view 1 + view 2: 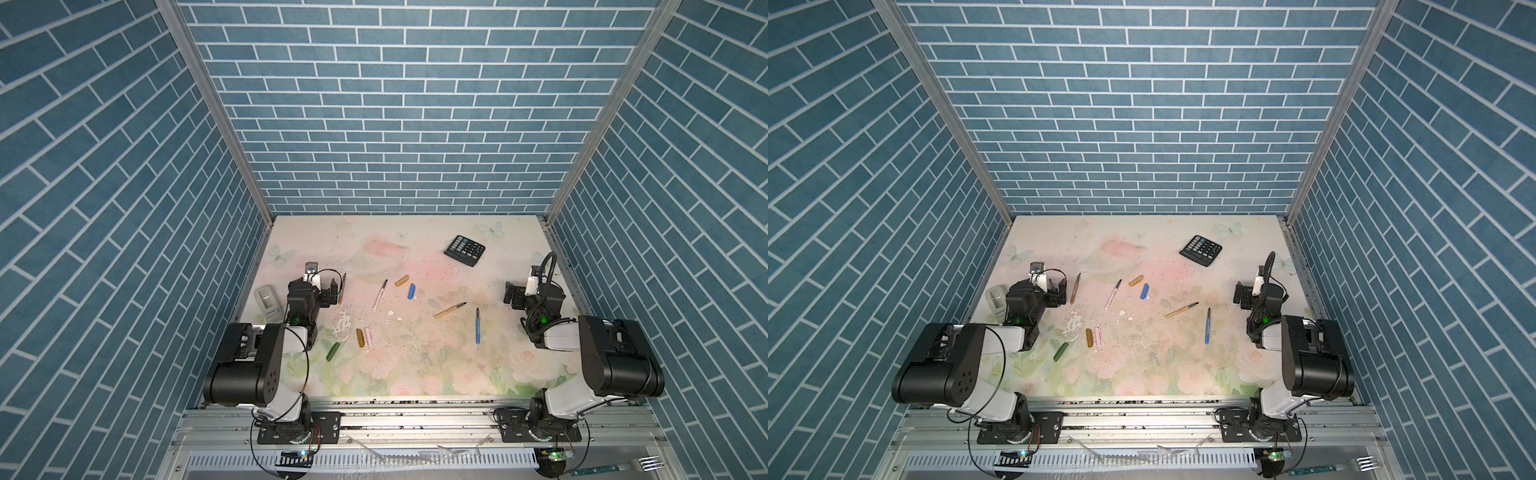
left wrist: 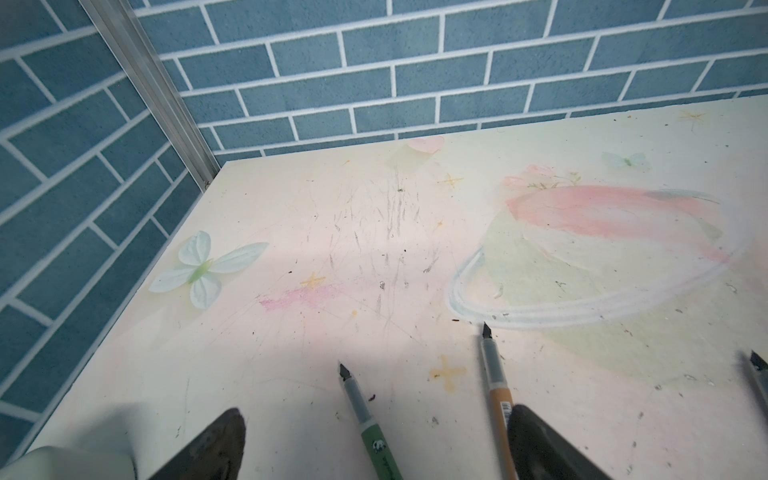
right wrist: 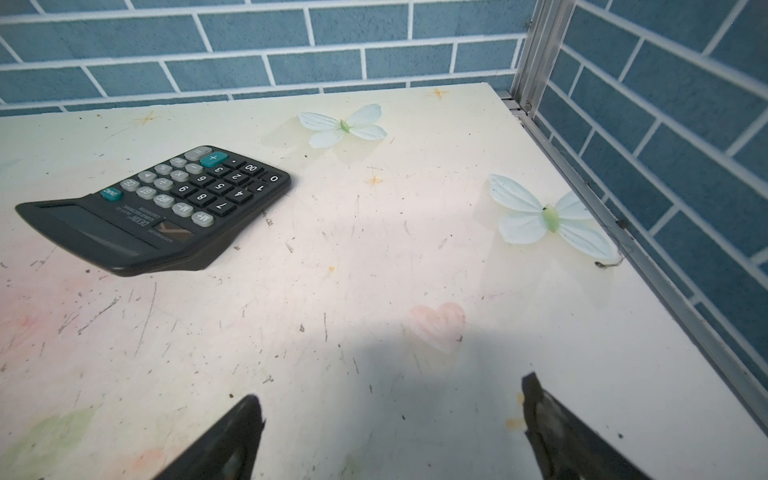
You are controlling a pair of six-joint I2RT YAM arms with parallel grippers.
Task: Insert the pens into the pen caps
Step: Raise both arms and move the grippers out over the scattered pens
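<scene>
My left gripper [image 1: 328,291] [image 2: 376,415] stands open at the table's left. In the left wrist view a green pen [image 2: 368,424] lies between its fingers, untouched, and a brown pen [image 2: 496,395] [image 1: 342,286] lies just beside one finger [image 2: 540,444]. The green pen is hidden under the arm in both top views. A white-pink pen [image 1: 380,294], a tan pen [image 1: 450,310] and a blue pen [image 1: 477,326] lie mid-table. Loose caps lie around: tan [image 1: 402,281], blue [image 1: 412,291], brown [image 1: 360,337], pale pink [image 1: 369,336], green [image 1: 333,351]. My right gripper [image 1: 513,293] [image 3: 390,392] is open over bare table.
A black calculator [image 1: 464,250] [image 3: 166,208] lies at the back right. A grey plastic block [image 1: 268,300] sits by the left wall. White crumbs [image 1: 345,322] are scattered near the brown cap. A metal fork [image 1: 640,463] lies below the front rail. Brick walls close three sides.
</scene>
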